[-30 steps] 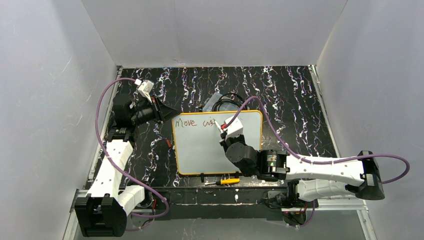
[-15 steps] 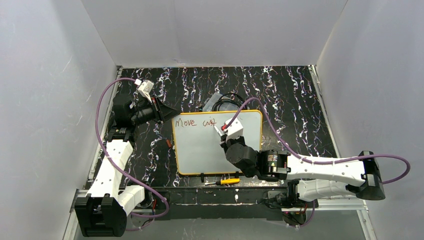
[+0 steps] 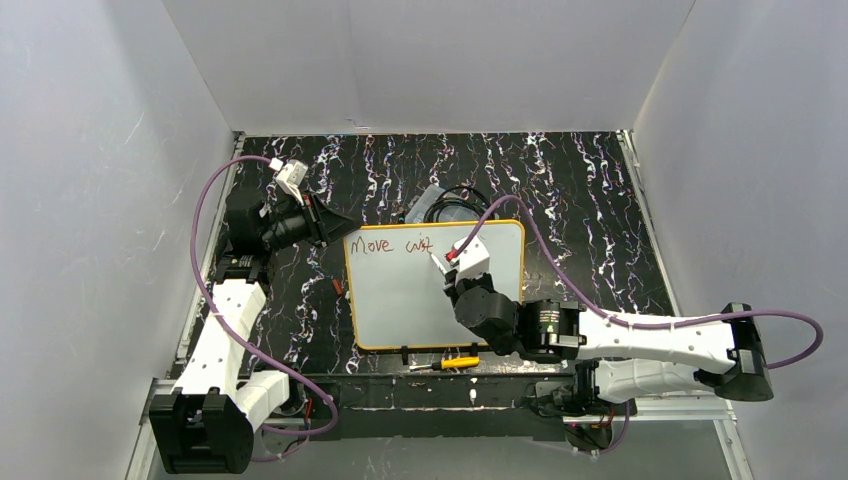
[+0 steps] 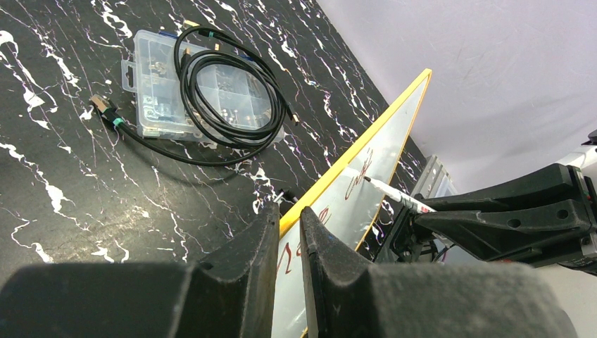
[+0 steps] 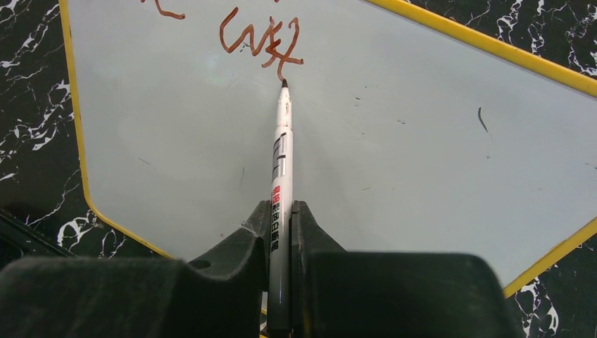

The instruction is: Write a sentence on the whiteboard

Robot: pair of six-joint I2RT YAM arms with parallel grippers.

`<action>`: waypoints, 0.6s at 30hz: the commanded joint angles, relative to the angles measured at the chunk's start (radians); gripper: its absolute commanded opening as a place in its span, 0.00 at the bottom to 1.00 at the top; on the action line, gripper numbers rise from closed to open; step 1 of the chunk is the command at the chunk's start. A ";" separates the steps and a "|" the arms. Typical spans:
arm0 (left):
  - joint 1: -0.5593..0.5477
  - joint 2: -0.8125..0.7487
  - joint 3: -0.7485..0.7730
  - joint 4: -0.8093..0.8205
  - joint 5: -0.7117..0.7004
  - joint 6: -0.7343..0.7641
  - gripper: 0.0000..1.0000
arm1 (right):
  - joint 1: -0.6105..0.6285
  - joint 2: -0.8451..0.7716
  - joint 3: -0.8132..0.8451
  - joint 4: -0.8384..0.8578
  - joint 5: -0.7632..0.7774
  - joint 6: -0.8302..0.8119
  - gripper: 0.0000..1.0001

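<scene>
The whiteboard (image 3: 400, 300) is propped at a slant over the black marbled table, its yellow rim showing all round. The sentence (image 3: 390, 244) runs along its far edge in reddish-brown script: "Move" and a scrawled second word. My left gripper (image 3: 335, 225) is shut on the board's far left corner; in the left wrist view (image 4: 288, 215) the yellow rim sits between the fingers. My right gripper (image 5: 280, 211) is shut on a white marker (image 5: 281, 162). The marker's tip touches the board just below the last letters (image 5: 260, 42). The marker also shows in the left wrist view (image 4: 394, 195).
A clear plastic parts box (image 3: 440, 205) with a coiled black cable (image 4: 225, 91) on it lies just beyond the board. A yellow-handled screwdriver (image 3: 445, 363) lies at the near edge. White walls close in three sides.
My right gripper has shifted slightly to the right and toward me with the marker. The second word has gained a stroke. The left arm has not moved.
</scene>
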 commanded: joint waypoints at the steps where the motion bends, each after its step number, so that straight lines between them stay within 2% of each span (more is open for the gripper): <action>1: -0.013 -0.021 -0.002 -0.026 0.052 0.001 0.15 | -0.005 -0.033 0.004 -0.026 0.057 0.011 0.01; 10: -0.013 -0.024 -0.002 -0.026 0.051 0.000 0.16 | -0.006 -0.137 -0.025 0.094 0.034 -0.061 0.01; 18: -0.014 -0.024 -0.002 -0.025 0.052 0.001 0.16 | -0.005 -0.079 0.013 0.164 0.082 -0.127 0.01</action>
